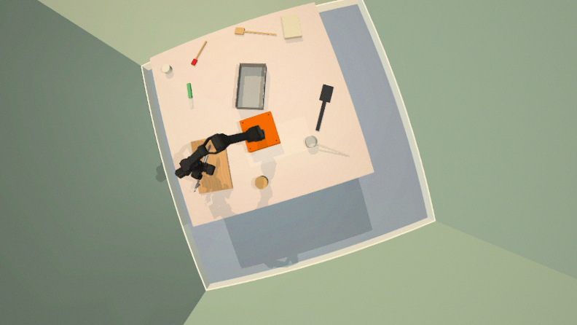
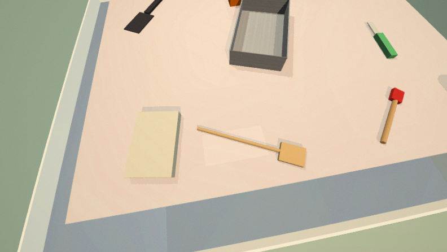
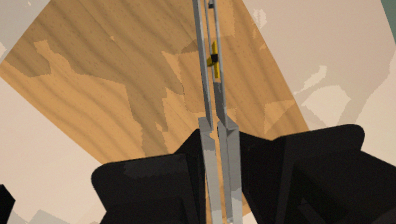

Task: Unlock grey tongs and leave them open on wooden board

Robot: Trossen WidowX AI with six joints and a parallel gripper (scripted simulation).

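Note:
My gripper [image 3: 209,132] is shut on the grey tongs [image 3: 202,65] [image 1: 196,186], with a black finger on each side of the arms. The two arms lie close together, with a narrow gap. A yellow piece with a dark block sits between them in the wrist view. The tongs are over the wooden board [image 1: 220,177] [image 3: 75,100], and one end shows past its left side in the top view. Their height and tilt are hard to tell. The arm hides part of tongs and board. The roasting tin [image 1: 237,87] [image 2: 258,61] has nothing across it.
The arm's orange base plate [image 1: 271,125] stands right of the board, and a round tan-topped object [image 1: 261,181] stands near the front edge. A green-handled knife [image 1: 189,90] [image 2: 385,45] and a whitish cylinder [image 1: 166,68] lie toward the back left.

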